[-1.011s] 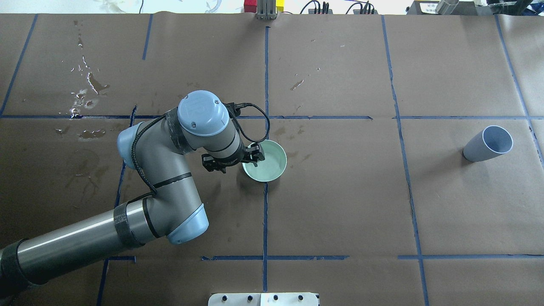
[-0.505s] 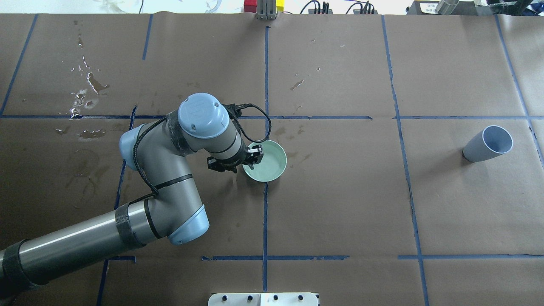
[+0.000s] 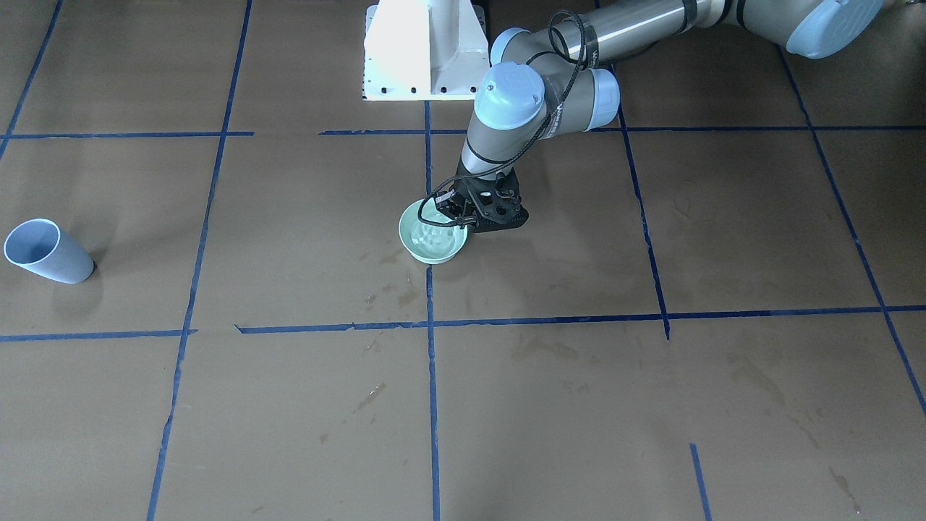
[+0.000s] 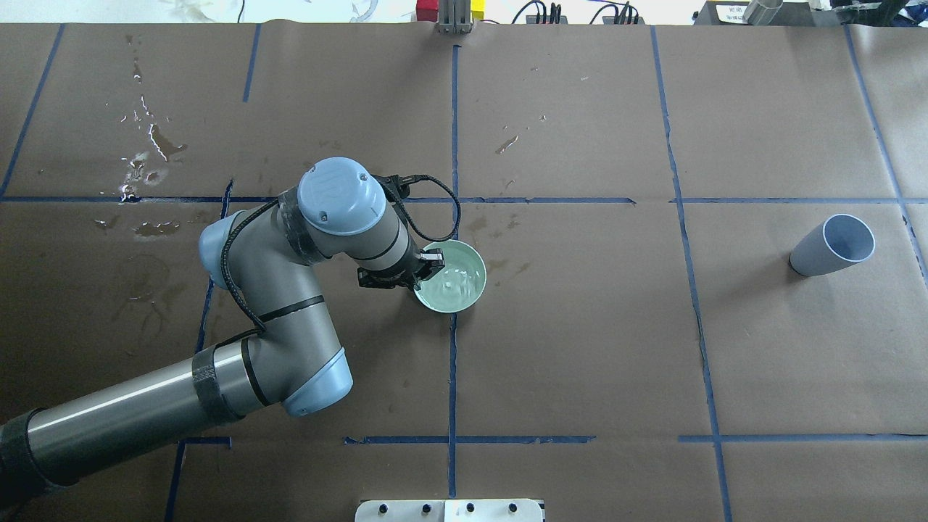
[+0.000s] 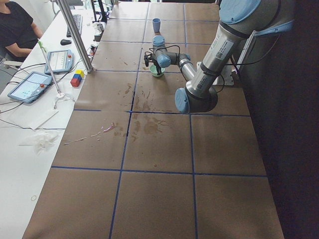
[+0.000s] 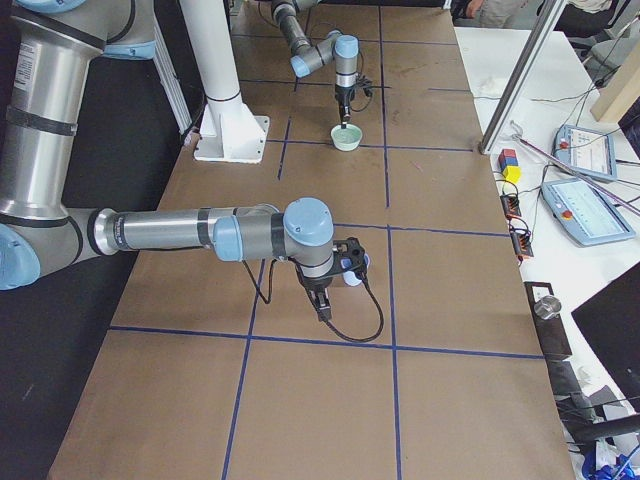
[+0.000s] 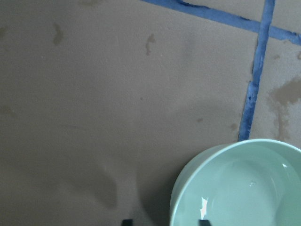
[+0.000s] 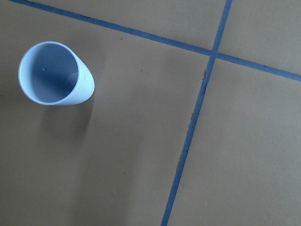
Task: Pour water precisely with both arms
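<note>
A mint-green bowl (image 4: 458,286) holds the water (image 4: 464,275), whose surface ripples. My left gripper (image 4: 429,270) hangs over the bowl's left rim. In the left wrist view its two fingertips (image 7: 203,221) show at the bottom edge, one inside the bowl (image 7: 235,188) and one outside, and it is closed on the rim. A light blue cup (image 4: 830,246) stands upright far to the right. The right wrist view looks down on the cup (image 8: 55,74) with no fingers showing. The right gripper (image 6: 338,270) shows only in the exterior right view, near the cup (image 6: 356,276); I cannot tell its state.
Brown paper with blue tape lines covers the table (image 4: 580,326). Wet spills and stains (image 4: 148,156) lie at the far left. The white pedestal (image 3: 423,51) stands at the robot's side. A person (image 5: 15,30) sits at a side bench with tablets (image 5: 30,84).
My left gripper has moved slightly down and back onto the bowl's left rim. The water, still before, now ripples. The cup has not moved.
</note>
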Controlling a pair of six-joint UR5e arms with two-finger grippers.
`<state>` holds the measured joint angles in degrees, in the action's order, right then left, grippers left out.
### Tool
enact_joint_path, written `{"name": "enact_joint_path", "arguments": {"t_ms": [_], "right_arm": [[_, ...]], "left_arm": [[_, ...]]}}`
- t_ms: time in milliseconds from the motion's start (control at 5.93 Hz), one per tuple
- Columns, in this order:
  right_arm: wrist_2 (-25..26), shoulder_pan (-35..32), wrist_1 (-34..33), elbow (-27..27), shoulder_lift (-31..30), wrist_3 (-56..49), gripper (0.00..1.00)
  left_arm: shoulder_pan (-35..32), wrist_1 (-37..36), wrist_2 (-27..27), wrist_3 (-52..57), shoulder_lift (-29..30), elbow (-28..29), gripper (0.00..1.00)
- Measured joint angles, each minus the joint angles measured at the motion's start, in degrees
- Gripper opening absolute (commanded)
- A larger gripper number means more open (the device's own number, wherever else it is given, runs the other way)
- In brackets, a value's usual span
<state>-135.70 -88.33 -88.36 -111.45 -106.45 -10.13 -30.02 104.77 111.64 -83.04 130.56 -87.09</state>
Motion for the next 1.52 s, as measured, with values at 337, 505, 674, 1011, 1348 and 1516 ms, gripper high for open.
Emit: {"name": "enact_joint_path", "arguments": {"t_ms": [337,505,674,1011,1348,1516], "right_arm": [[0.0,-0.1,0.1,-0.3,-0.1,-0.1,1.0],[0.3,-0.2,0.1,-0.5,0.0,-0.1,1.0],[0.9,-0.3,0.1,-0.7,0.0,-0.1,1.0],[1.5,-0.3,0.1,-1.2,0.0,-0.1,1.0],[1.7,-0.3,0.1,-1.4,0.2,-0.1,1.0],[1.7,-0.4,0.1,-1.5,0.2,-0.1,1.0]], "left_arm": [[-2.2,1.7,0.5,0.2,-3.2,-4.1,0.0],[-3.8,2.2,1.9,1.0,-5.1,-5.9,0.0],[-5.8,2.3,4.4,3.1,-7.3,-7.3,0.0],[-11.5,2.4,10.7,12.2,-13.5,-9.9,0.0],[-18.0,2.5,17.7,23.0,-19.2,-10.3,0.0],[-21.6,2.5,21.0,28.8,-22.5,-10.3,0.0]]}}
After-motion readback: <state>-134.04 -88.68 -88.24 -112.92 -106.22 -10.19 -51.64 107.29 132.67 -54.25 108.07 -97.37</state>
